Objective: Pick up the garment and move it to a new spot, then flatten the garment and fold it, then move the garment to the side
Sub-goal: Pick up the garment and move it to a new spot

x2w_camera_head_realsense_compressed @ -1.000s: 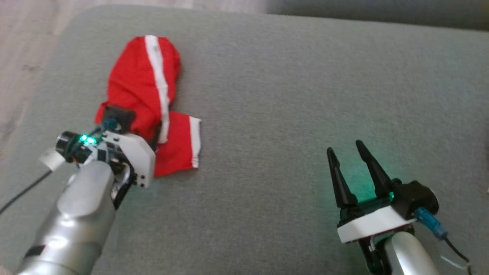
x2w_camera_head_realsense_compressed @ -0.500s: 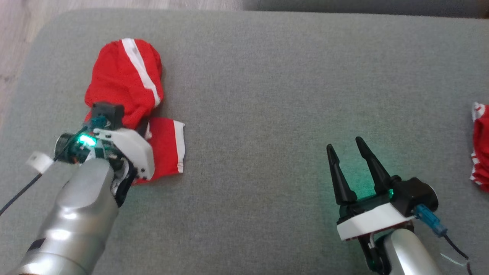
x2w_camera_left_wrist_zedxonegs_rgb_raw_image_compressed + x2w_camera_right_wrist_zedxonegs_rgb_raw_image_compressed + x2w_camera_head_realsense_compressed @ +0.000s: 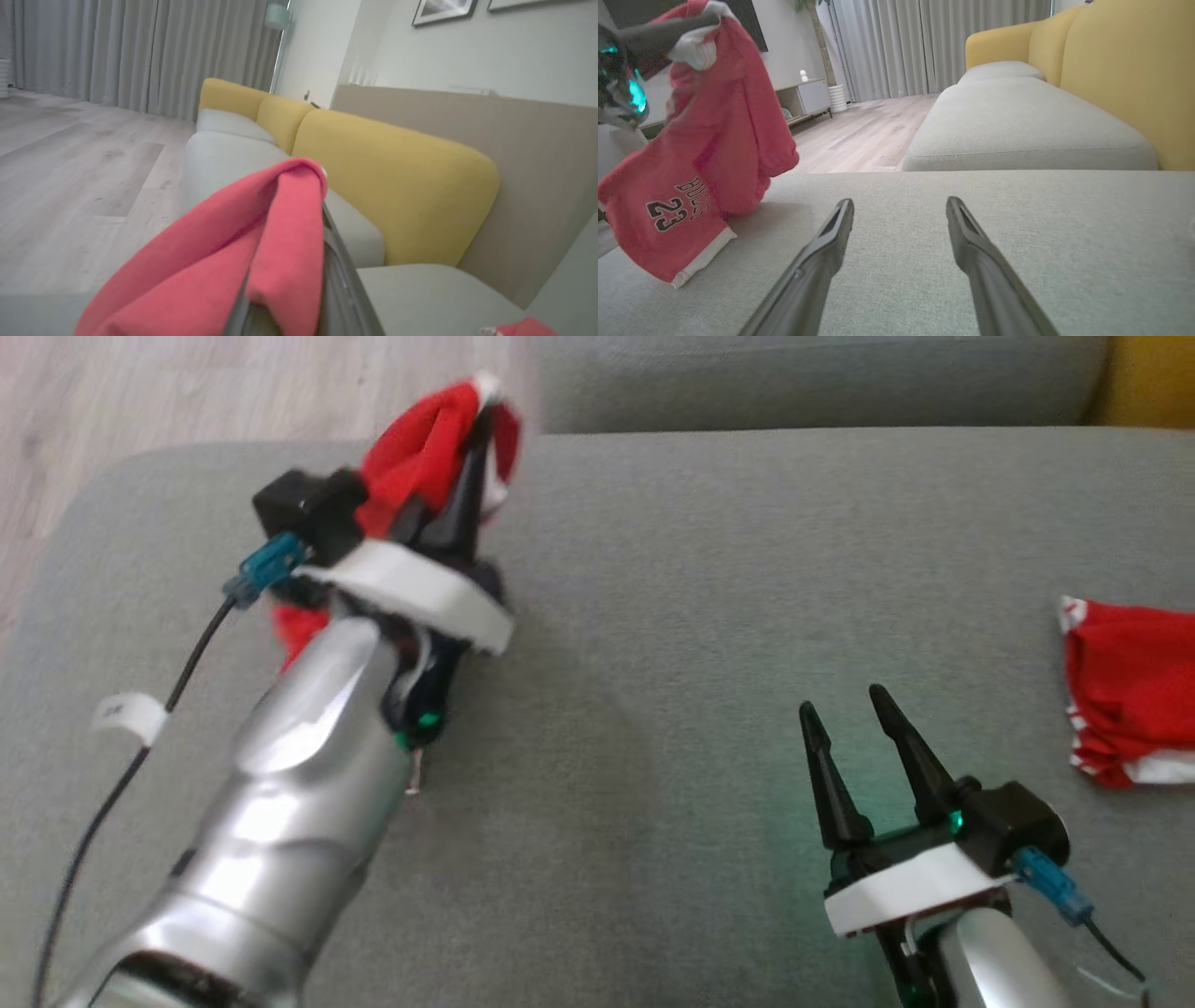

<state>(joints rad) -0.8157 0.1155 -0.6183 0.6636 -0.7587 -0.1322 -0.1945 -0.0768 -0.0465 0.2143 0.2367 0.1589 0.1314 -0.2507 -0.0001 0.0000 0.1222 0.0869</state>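
Right wrist view, left claw (image 3: 703,21) gripping limp red garment (image 3: 714,140), right claw (image 3: 900,201) released

Soft even light, faint green glow on sofa seat (image 3: 747,803) (head view), garment (image 3: 280,224) blurred close-up

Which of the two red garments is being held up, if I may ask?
The garment in the left pincer; the other garment lies folded on the cushion.
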